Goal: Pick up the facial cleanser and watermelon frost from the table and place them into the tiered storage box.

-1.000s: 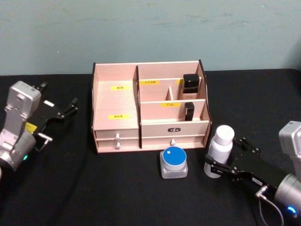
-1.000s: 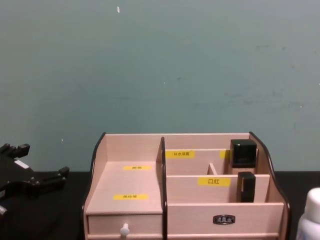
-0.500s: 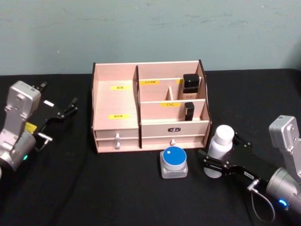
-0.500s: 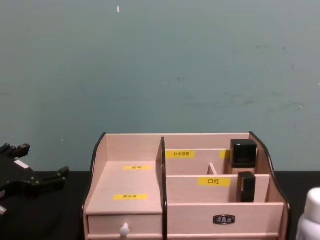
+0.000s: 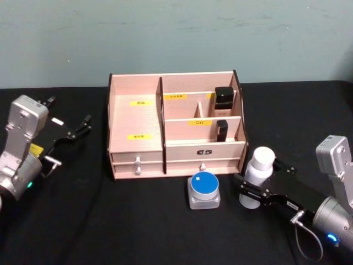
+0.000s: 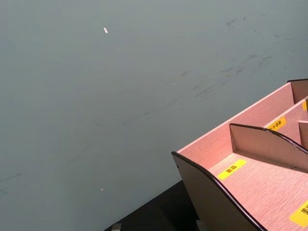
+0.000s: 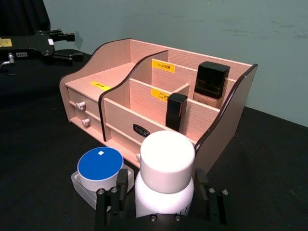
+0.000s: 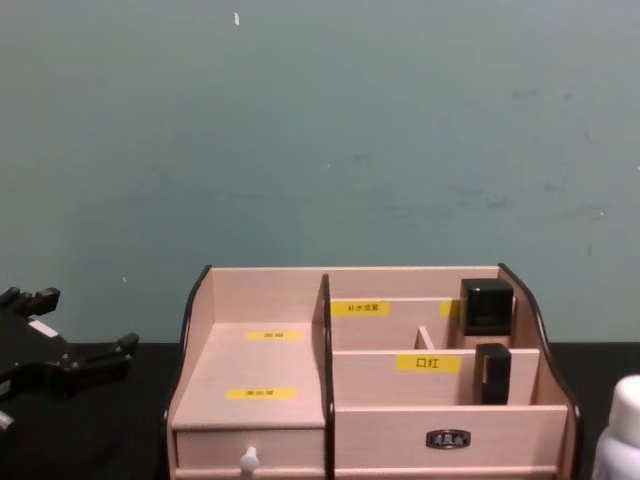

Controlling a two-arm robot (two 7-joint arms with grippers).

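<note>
**Layout, table and organiser**

The tiered storage box (image 5: 135, 144) stands mid-table (image 5: 138, 226), with its back toward the wall (image 5: 176, 33). The watermelon frost jar (image 5: 204, 189) sits just before the box's front, right of centre. The facial cleanser bottle (image 5: 258, 168) is right of the jar, near the box's front right corner and apart from both. It stands on the table. The right gripper (image 5: 258, 185) straddles the bottle, one finger on each side, reaching in from the front right. The left gripper (image 5: 84, 126) hangs left of the box, well apart from it. In the box's right half, one upright case (image 5: 223, 97) stands in the middle compartment. A second case (image 5: 222, 131) stands in the compartment before it.
</note>
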